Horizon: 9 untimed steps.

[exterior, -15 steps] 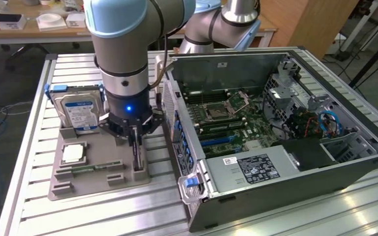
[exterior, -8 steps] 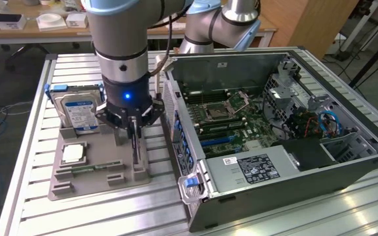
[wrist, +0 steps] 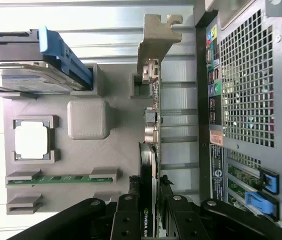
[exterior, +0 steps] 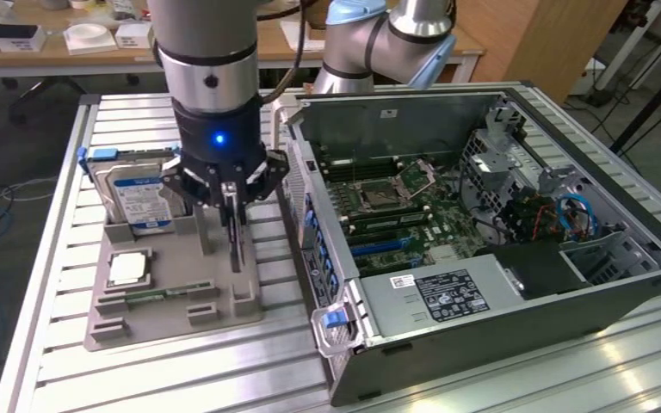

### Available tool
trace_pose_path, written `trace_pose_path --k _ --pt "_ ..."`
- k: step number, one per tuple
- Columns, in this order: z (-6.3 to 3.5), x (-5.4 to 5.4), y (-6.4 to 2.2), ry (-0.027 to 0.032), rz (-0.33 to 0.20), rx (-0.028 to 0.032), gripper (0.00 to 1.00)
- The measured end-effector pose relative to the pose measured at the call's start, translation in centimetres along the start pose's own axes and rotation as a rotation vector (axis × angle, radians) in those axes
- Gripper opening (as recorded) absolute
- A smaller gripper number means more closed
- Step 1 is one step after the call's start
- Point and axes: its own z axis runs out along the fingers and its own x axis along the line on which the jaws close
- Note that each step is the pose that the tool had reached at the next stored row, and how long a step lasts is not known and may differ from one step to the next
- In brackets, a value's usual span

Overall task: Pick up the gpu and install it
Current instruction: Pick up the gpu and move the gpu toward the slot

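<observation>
1. The arm comes straight down over the grey tray [exterior: 176, 258], with a blue light glowing on its wrist.
2. The gripper [exterior: 231, 202] is pinching the gpu [wrist: 149, 160]. In the wrist view the black fingers [wrist: 126, 220] sit on either side of the card's thin edge, pressed against its faces.
3. The gpu stands on edge directly below the gripper, reaching down into the tray. I cannot tell whether its lower edge is seated in the slot or has come just clear of it.
4. Its silver bracket [wrist: 156, 40] is at the end of the card furthest from the fingers, by a small raised holder on the tray.
5. The hard drive [exterior: 135, 198], blue-labelled, stands upright in the tray on the side of the gripper away from the computer.
6. The processor chip [exterior: 130, 268] lies flat in its pocket on that same side, and the RAM stick [exterior: 158, 295] lies just past it.
7. The open computer case [exterior: 537, 344] sits close on the gripper's other side, with its motherboard [exterior: 405, 215] exposed.
8. Tray and case both rest on the slatted metal table [exterior: 55, 215].
</observation>
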Motion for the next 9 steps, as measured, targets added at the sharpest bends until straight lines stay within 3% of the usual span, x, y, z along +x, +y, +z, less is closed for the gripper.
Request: trace_pose_path --k 9 --pt "-4.07 -0.1 0.17 -0.0001 0.0 0.0002 0.26"
